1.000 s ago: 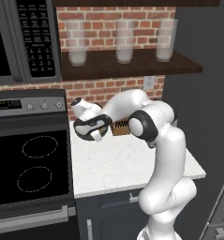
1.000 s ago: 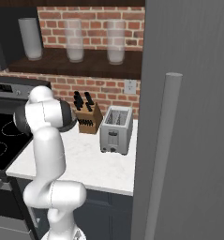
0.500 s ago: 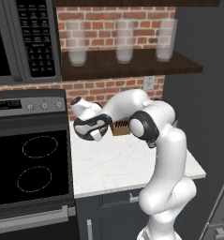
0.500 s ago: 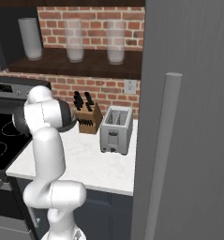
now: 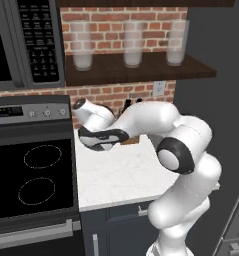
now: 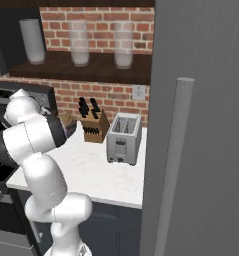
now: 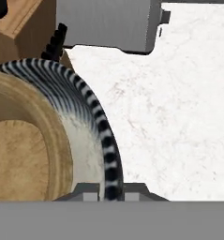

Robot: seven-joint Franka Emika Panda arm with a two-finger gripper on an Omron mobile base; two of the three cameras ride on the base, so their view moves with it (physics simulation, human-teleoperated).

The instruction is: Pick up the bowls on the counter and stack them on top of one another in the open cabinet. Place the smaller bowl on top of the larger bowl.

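Right at the bottom edge of the hand view, the gripper [image 7: 108,190] straddles the rim of the larger bowl [image 7: 92,140] — one small finger tip [image 7: 89,196] on the pale speckled inside, the other on the outside of the dark wall. The jaws sit close on either side of that rim; whether they are pinching it yet or just bracketing it, I cannot tell.

Just left of the rim, lower left of the frame, the smaller bowl [image 7: 24,159] lies nested inside the dark one — tan wood, its hollow facing the camera. So the two already sit stacked, small on large, and the rim runs as an arc up and leftward from the finger tips.

Beyond, white marble counter [image 7: 179,108] fills the right half. At the top sits the toaster [image 7: 106,23], and in the upper left corner the wooden knife block [image 7: 22,33].

From the left base view the hand hangs low over the counter by the stovetop [image 5: 33,180], the dark bowl under it. Above waits the open cabinet [image 5: 141,70], a brown shelf board with three glasses [image 5: 132,44] standing on it — my read is that the lift must go up and back from here.
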